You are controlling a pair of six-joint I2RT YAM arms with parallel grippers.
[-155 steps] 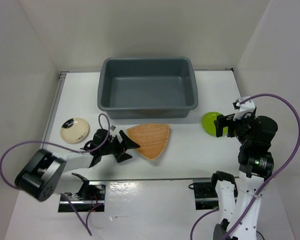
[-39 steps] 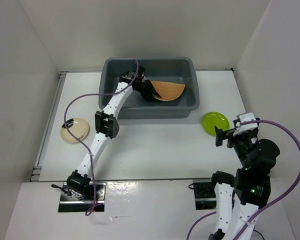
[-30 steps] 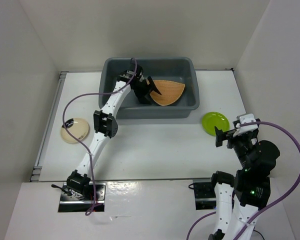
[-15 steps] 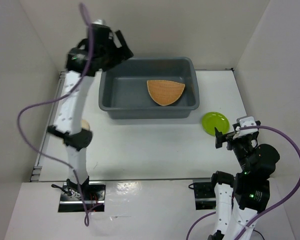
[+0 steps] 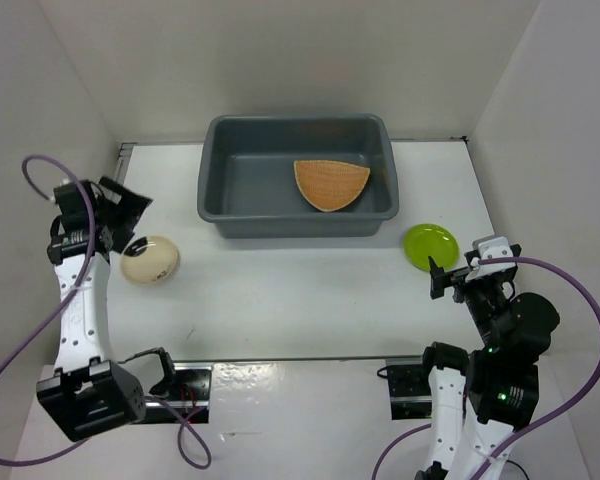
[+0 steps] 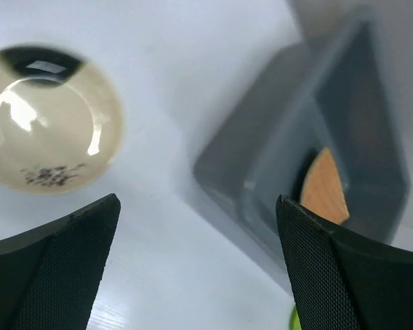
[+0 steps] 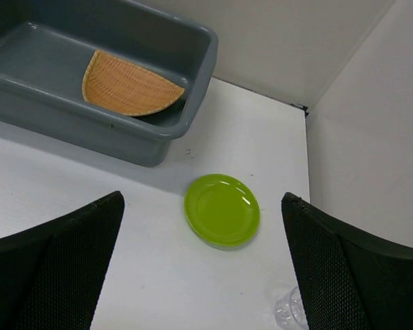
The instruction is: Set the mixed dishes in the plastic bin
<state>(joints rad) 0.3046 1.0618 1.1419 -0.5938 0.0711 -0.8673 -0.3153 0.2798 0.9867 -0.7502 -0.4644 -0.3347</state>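
The left jaws stand wide apart and hold nothing, poised near the glossy cream round bowl (image 5: 149, 259) on the white counter (image 5: 300, 290). The right jaws gape just as wide, also empty, near the smooth lime-green round plate (image 5: 430, 245). The orange-tan woven plate (image 5: 330, 184), a rounded triangle, lies inside the dark grey plastic bin (image 5: 212, 150), toward its right end. The left arm (image 5: 80, 300) reaches along the counter's left edge. The right arm (image 5: 505, 330) is folded close to its base.
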